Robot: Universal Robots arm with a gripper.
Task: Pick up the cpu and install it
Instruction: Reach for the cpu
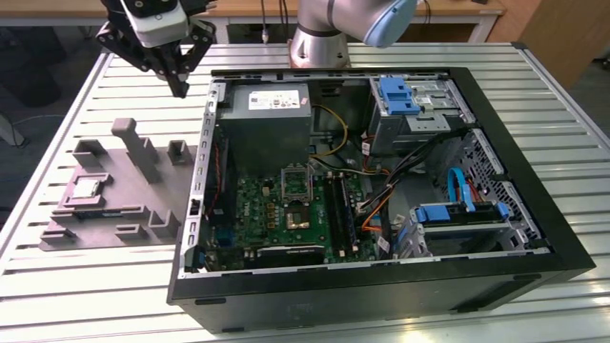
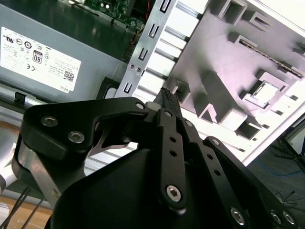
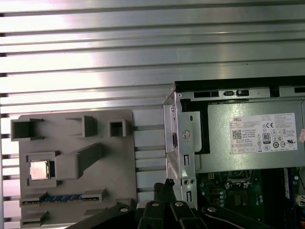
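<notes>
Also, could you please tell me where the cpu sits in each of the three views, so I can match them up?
Exterior view: the cpu lies in a pocket of the grey tray, on the exterior view's left, outside the computer case.
First wrist view: the cpu sits in that square pocket.
Second wrist view: the cpu sits in the same pocket.
Shared landmark: the grey tray.

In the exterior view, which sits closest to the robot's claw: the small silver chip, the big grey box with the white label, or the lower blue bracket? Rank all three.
From the gripper:
1. Grey box, just to the exterior view's right.
2. cpu, in the grey tray on the exterior view's left.
3. Lower blue bracket, far across the computer case.
</notes>
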